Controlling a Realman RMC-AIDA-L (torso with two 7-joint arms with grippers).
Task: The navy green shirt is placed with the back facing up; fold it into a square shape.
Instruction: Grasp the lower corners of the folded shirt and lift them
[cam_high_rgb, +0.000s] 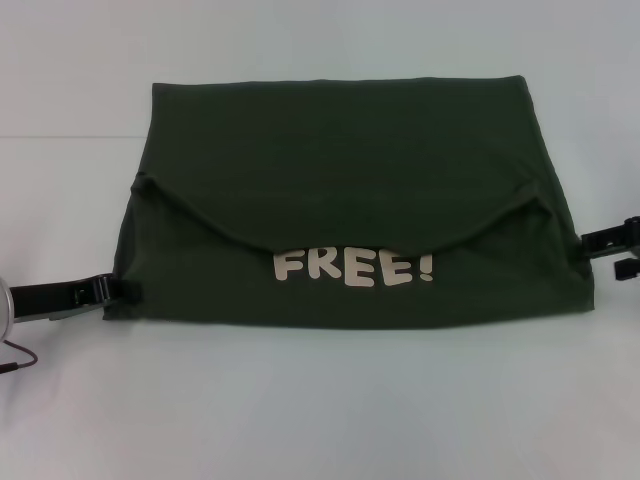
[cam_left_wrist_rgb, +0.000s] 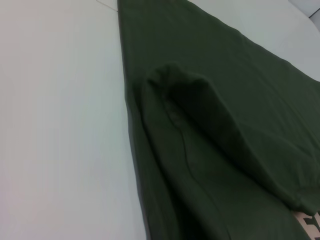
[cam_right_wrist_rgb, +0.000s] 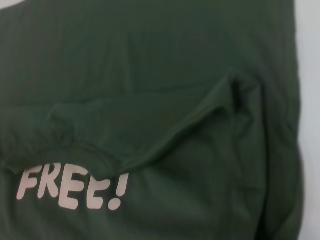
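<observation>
The navy green shirt (cam_high_rgb: 340, 190) lies folded into a wide rectangle in the middle of the white table. A curved flap is folded down over it, and cream "FREE!" lettering (cam_high_rgb: 354, 268) shows below that flap. My left gripper (cam_high_rgb: 112, 291) sits low on the table at the shirt's near left corner, touching its edge. At the shirt's right edge is my right gripper (cam_high_rgb: 600, 245), just beside the fabric. The left wrist view shows the shirt (cam_left_wrist_rgb: 210, 130) with a rounded fold. In the right wrist view the shirt (cam_right_wrist_rgb: 165, 90) fills the picture, with the lettering (cam_right_wrist_rgb: 75, 187) on it.
The white table (cam_high_rgb: 320, 400) stretches around the shirt on all sides. A thin dark cable (cam_high_rgb: 15, 355) hangs by the left arm at the picture's left edge.
</observation>
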